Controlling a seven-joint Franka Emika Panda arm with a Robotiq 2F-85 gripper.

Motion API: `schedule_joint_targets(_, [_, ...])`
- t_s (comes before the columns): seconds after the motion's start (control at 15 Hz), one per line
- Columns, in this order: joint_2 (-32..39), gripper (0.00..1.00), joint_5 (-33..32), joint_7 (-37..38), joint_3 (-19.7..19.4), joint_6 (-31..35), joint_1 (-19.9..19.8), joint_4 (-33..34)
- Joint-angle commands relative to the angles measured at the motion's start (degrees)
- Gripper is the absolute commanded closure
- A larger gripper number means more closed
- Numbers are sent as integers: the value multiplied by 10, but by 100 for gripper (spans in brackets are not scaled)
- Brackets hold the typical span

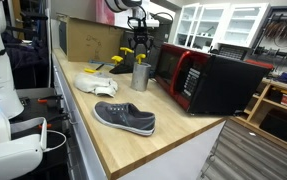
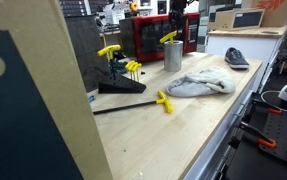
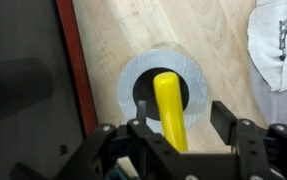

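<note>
A round metal cup (image 1: 140, 77) (image 2: 173, 56) stands on the wooden worktop (image 1: 173, 120) beside a red and black microwave (image 1: 198, 75). A yellow tool handle (image 3: 168, 105) sticks up out of the cup (image 3: 133, 75). My gripper (image 3: 183, 108) hangs straight above it, jaws apart on either side of the handle with a gap on both sides. In both exterior views the gripper (image 1: 138, 42) (image 2: 176, 18) sits just over the handle's top (image 1: 142, 58) (image 2: 169, 37).
A crumpled white cloth (image 1: 96, 82) (image 2: 198, 84) (image 3: 278, 50) lies near the cup. A grey shoe (image 1: 123, 117) (image 2: 236, 58) rests toward the worktop's end. A yellow T-handle hex key (image 2: 164, 101) and a rack of yellow tools (image 2: 118, 68) sit farther along. A cardboard box (image 1: 88, 40) stands behind.
</note>
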Motion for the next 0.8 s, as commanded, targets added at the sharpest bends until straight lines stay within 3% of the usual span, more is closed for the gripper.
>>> schedule_joint_targets(0.0, [-22, 1, -11, 29, -7, 2, -2, -4])
schedule_joint_targets(0.73, [8, 0, -7, 1, 2, -62, 6, 37])
